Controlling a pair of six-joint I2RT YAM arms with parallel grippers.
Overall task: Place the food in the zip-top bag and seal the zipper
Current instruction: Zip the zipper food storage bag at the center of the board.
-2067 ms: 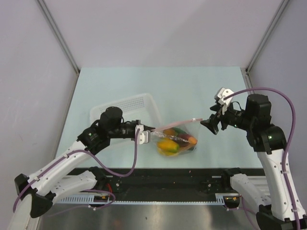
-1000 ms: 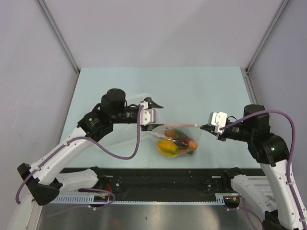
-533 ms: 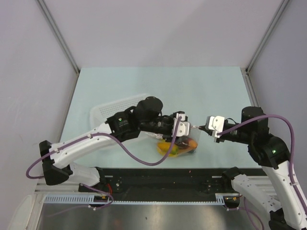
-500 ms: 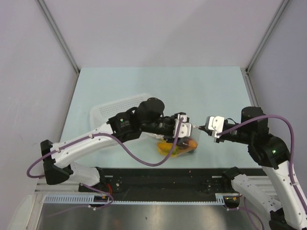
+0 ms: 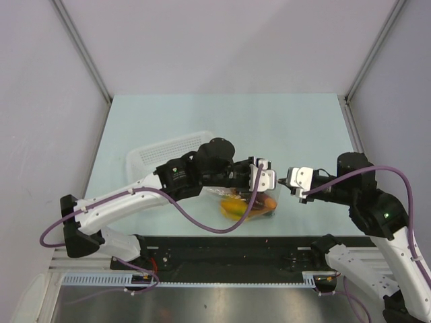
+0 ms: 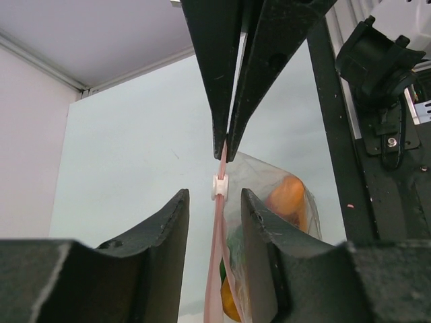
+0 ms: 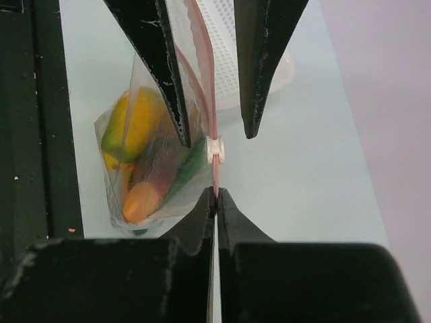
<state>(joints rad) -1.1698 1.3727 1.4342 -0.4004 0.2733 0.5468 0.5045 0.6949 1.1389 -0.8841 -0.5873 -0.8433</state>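
Note:
The clear zip-top bag [image 5: 246,204] hangs just above the table, with the food [image 7: 138,158] inside: yellow, orange, reddish and green pieces. Its pink zipper [image 6: 217,269] runs taut between the two grippers. My right gripper [image 7: 215,193] is shut on the strip's end, just past the small white slider [image 7: 215,149]. My left gripper [image 6: 215,196] straddles the strip at the slider [image 6: 219,186]; its jaws stand a little apart, with a gap showing on each side. In the top view the left gripper [image 5: 269,179] and right gripper [image 5: 289,183] nearly meet.
A white slotted basket [image 5: 159,154] sits on the pale table left of the bag, partly under my left arm. The black base rail [image 5: 222,250] runs along the table's near edge below the bag.
My left arm swung from the bag's left end across to the right end, beside the right gripper. Its jaws opened a little around the strip. The right gripper closed on the strip's end and shifted slightly left.

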